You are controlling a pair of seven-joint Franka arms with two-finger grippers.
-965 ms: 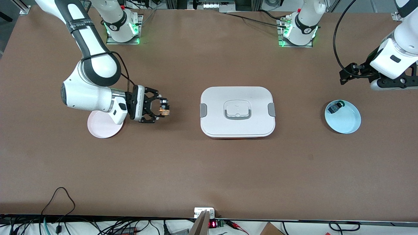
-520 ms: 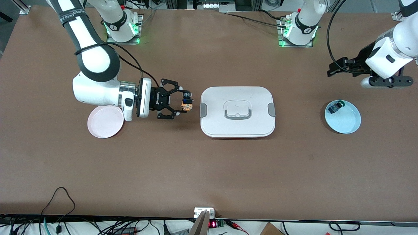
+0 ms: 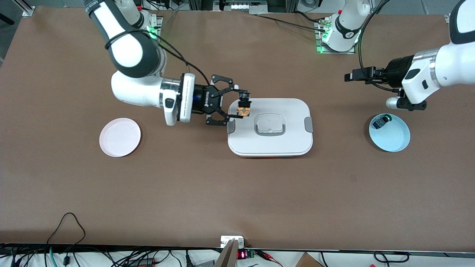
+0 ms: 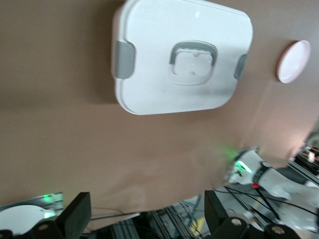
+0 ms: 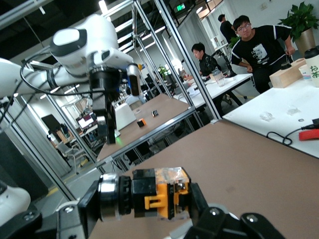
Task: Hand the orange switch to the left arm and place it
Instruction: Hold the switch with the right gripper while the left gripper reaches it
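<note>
My right gripper [image 3: 243, 106] is shut on the orange switch [image 3: 243, 110], a small black part with an orange end. It holds the switch in the air over the edge of the white box [image 3: 282, 142] at the right arm's end. In the right wrist view the switch [image 5: 159, 199] sits crosswise between the fingers [image 5: 209, 219]. My left gripper [image 3: 350, 76] is open and empty, in the air over bare table between the box and the blue plate [image 3: 395, 141], pointing toward the box. The left wrist view shows the box [image 4: 149, 79] and wide-apart fingers [image 4: 77, 216].
The blue plate holds a small black-and-grey component with a green top [image 3: 380, 121]. An empty pink plate [image 3: 120, 137] lies toward the right arm's end of the table and shows in the left wrist view [image 4: 294, 60]. Cables and a small device line the table's near edge [image 3: 232, 241].
My right gripper has carried the switch from beside the pink plate to over the box's edge. My left arm has swung its gripper away from the table's end, toward the box.
</note>
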